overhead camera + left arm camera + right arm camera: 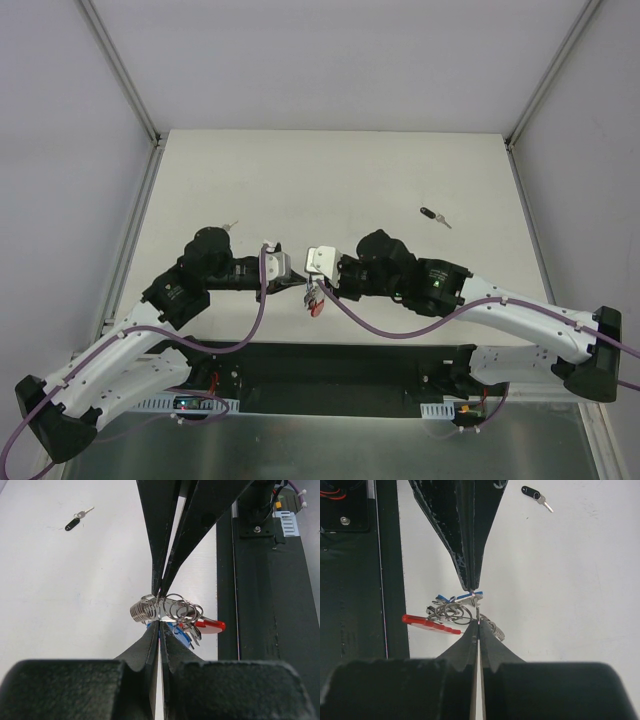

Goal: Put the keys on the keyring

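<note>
1. The white table [400, 180] is where it all sits, with the black mounting rail along its near edge.
2. The left arm [130, 345] and right arm [520, 315] are both bent inward, so the two grippers are brought tip to tip near the middle of the near edge.
3. The left gripper [159, 626] is pinched fully together. The blue-headed key [465, 598] looks to be caught between its tips, with blue plastic seen on either side of the fingers.
4. The right gripper [478, 625] is clamped tight too, on a wire loop of the keyring [172, 611].
5. The keyring is held right between the two sets of fingertips, just beside the rail. A coiled silver bit and several overlapping rings are bunched there, and the red band [427, 624] is stuck out toward the rail side. It's held up clear of the table.
6. A black-headed key [431, 214] is left lying flat on the table, well apart from the grippers, toward the far right.
</note>
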`<state>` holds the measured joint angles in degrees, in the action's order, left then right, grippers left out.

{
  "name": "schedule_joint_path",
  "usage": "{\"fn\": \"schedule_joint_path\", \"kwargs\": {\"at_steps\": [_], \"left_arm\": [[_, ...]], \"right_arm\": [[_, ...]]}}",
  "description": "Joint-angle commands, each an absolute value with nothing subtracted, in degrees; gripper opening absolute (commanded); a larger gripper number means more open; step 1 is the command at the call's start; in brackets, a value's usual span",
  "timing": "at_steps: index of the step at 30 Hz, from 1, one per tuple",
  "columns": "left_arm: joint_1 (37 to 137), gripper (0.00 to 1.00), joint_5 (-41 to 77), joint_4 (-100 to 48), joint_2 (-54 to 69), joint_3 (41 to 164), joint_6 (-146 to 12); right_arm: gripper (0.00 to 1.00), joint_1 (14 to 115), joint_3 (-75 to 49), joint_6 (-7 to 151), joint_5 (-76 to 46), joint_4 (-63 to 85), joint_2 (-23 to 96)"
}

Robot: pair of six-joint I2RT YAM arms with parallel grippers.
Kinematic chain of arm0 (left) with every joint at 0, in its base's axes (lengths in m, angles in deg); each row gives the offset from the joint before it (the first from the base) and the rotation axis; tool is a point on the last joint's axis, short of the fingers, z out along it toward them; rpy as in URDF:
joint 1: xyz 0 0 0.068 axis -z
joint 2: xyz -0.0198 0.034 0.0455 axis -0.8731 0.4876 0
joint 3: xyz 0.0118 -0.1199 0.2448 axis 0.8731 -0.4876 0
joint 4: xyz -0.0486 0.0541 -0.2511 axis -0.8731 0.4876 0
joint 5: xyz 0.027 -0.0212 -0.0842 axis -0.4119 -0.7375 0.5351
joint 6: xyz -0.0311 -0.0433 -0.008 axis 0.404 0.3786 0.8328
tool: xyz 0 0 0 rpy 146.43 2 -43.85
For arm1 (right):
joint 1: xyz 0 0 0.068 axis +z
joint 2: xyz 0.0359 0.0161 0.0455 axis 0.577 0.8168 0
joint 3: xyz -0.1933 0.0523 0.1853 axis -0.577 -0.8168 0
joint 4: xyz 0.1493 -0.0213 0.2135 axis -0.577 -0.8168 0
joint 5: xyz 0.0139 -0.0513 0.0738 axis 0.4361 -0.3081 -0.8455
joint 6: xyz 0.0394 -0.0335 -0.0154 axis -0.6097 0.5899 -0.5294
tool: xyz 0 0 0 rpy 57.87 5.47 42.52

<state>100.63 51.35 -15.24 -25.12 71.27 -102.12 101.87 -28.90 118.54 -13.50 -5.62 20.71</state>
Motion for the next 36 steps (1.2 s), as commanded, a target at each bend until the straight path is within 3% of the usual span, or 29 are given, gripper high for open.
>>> {"fn": "schedule_joint_path", "kwargs": {"at_steps": [1, 36], "left_arm": [[101.2, 0.00, 51.6, -17.7, -26.0, 70.7, -102.1], [101.2, 0.00, 50.4, -18.5, -26.7, 70.1, -102.1]], "right_arm": [[0.01, 101.7, -27.3, 118.5, -15.3, -4.7, 20.3], [0.01, 101.0, -27.3, 118.0, -16.9, -4.6, 20.3]]}}
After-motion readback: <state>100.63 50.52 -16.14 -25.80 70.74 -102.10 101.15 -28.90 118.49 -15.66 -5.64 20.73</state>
